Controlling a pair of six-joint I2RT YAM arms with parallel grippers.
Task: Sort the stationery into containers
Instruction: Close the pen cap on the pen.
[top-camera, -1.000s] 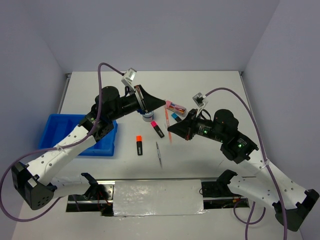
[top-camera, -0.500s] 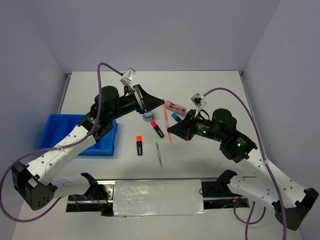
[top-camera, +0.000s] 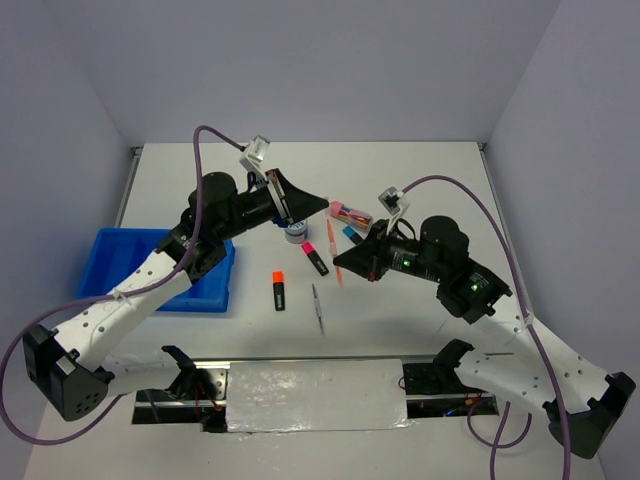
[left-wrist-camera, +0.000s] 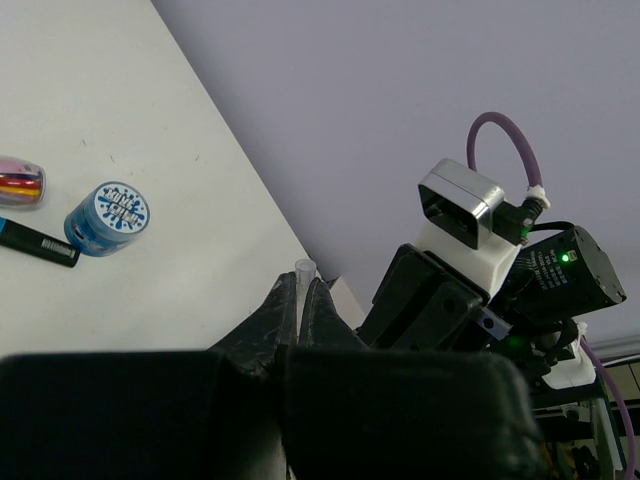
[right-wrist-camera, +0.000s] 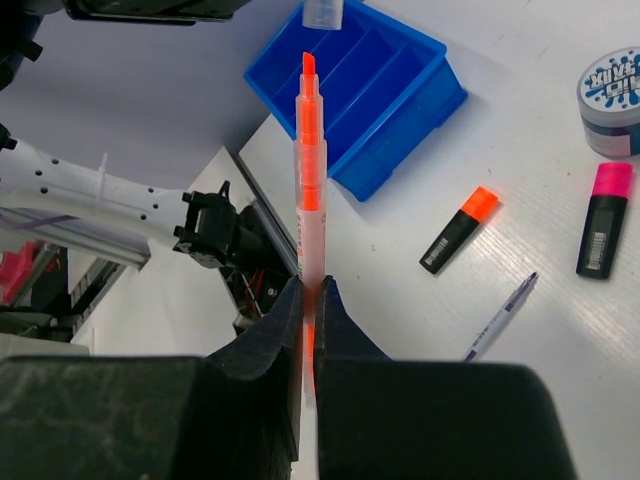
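My right gripper (right-wrist-camera: 310, 290) is shut on a thin pink pen (right-wrist-camera: 310, 170) held upright, its orange tip bare. My left gripper (left-wrist-camera: 302, 285) is shut on a small clear cap (left-wrist-camera: 303, 268), which hangs just above the pen's tip (right-wrist-camera: 322, 12). Both grippers meet above the table's middle, the left gripper (top-camera: 325, 207) over the right gripper (top-camera: 340, 262). On the table lie an orange-capped highlighter (top-camera: 279, 290), a pink-capped highlighter (top-camera: 315, 257), a blue-capped highlighter (top-camera: 351, 235), a grey pen (top-camera: 318, 307), a blue-white tub (top-camera: 297, 233) and a pink capsule case (top-camera: 352, 214). The blue tray (top-camera: 160, 270) sits at the left.
The left arm's forearm crosses over the tray's right side. A metal rail with the arm bases runs along the near table edge (top-camera: 315, 395). Grey walls close in the back and both sides.
The right arm has barely moved, with the pen's tip still near the cap in the left gripper. The left arm has barely moved.
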